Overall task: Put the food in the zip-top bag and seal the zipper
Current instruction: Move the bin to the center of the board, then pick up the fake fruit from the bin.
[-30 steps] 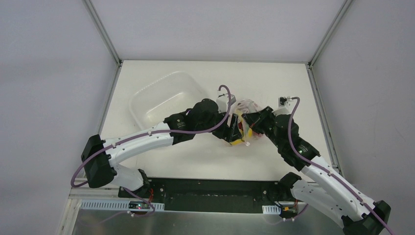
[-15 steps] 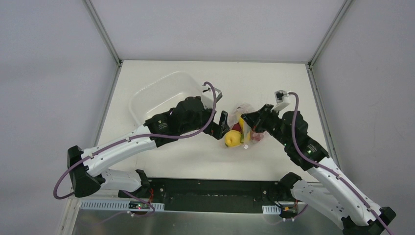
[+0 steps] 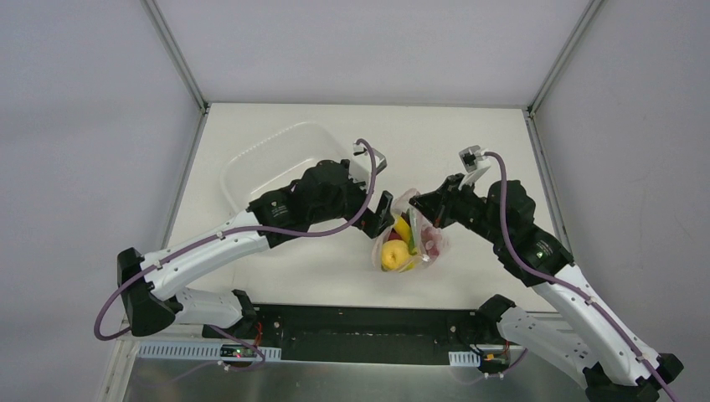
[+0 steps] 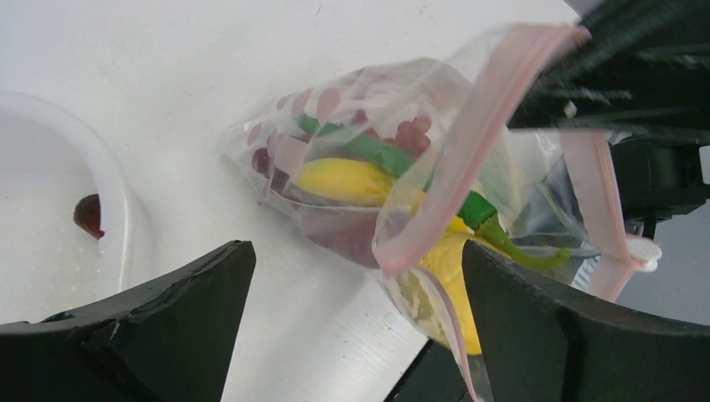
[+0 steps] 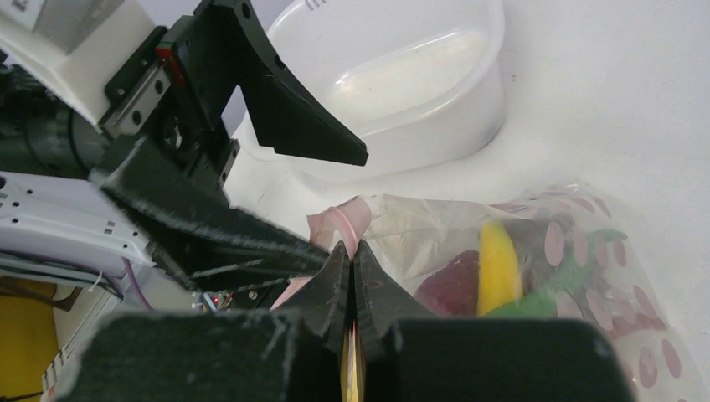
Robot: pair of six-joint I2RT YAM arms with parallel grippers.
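Observation:
The clear zip-top bag (image 3: 408, 243) hangs from my right gripper (image 3: 416, 203), which is shut on its pink zipper strip (image 5: 347, 219). The bag's lower end hangs clear above the table. Inside it I see the round yellow fruit (image 3: 393, 254), the yellow banana (image 4: 352, 180), the green chili (image 4: 393, 159) and dark red grapes (image 4: 410, 134). The red chili is not clearly visible. The bag's mouth gapes, with the zipper strip (image 4: 494, 126) split in two loose bands. My left gripper (image 3: 383, 213) is open and empty just left of the bag, which lies between its fingers (image 4: 167, 318) in the left wrist view.
The white translucent tub (image 3: 280, 163) stands at the back left, close behind my left arm. A small dark red piece (image 4: 88, 215) lies inside the tub. The tub (image 5: 402, 84) also shows behind my left gripper's finger (image 5: 285, 100).
My left gripper has let go of the round yellow fruit in the bag, drawn back to the left and opened. My right gripper has lifted the bag's mouth edge, and the filled bag has swung toward the near side.

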